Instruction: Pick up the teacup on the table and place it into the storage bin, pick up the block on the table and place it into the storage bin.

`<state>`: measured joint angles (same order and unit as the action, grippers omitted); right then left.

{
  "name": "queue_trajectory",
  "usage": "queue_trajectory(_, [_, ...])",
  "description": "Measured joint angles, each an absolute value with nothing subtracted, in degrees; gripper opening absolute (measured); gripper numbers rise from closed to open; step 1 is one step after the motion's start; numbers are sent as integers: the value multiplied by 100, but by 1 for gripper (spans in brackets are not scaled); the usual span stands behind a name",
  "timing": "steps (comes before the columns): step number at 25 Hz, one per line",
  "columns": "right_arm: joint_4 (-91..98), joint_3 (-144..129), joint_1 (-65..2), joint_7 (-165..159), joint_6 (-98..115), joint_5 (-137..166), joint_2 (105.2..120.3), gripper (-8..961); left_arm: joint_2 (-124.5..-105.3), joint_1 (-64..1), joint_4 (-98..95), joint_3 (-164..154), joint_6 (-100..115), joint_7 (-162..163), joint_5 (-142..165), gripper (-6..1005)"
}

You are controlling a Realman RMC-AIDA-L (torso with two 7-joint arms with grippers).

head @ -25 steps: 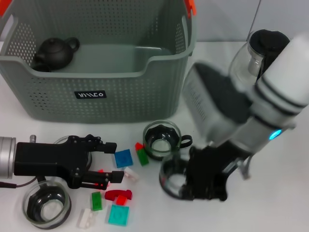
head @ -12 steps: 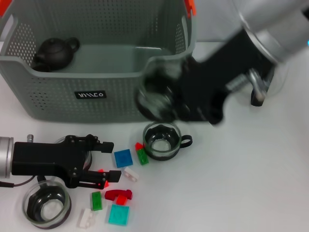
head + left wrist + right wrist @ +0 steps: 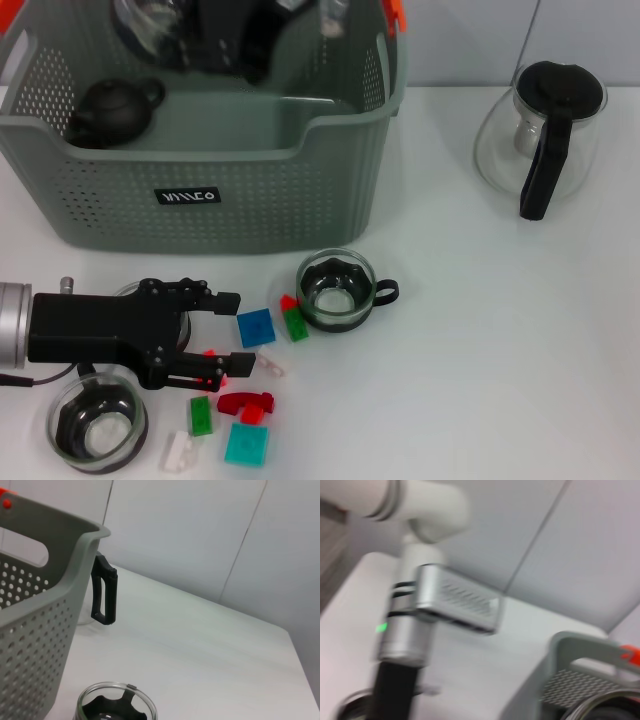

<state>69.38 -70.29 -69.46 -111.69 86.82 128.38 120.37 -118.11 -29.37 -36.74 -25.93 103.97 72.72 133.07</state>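
Your right tool (image 3: 235,40), closed on a clear glass teacup (image 3: 150,25), hangs over the grey perforated plastic storage bin (image 3: 250,200) for the drop — your left tool (image 3: 215,340), open, hovers above the white counter (image 3: 480,350).

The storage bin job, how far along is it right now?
No cup shows set down inside the storage bin; only a black teapot sits there. In hand: the right gripper holds a glass teacup over the bin. Left: a teacup in front of the bin, another near the left gripper, one of whose open fingers is above a red block, and the other scattered blocks.
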Motion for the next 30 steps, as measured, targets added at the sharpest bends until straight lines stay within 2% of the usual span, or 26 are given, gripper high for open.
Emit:
queue_trajectory(4, [5825, -6980, -7126, -10623, 7390, 12847, 12010, 56, -11823, -2951, -3674, -2592, 10422, 7259, 13300, 825])
queue_trajectory(14, [3581, -6907, -6965, -9112, 4829, 12306, 12021, 56, -11846, -2958, -3653, -2593, 10384, 7198, 13297, 825])
queue_trajectory(30, [2510, -6973, -7000, -8472, 4019, 11864, 12065, 57, -11828, -2988, -3399, -2586, 10318, 6992, 13290, 824])
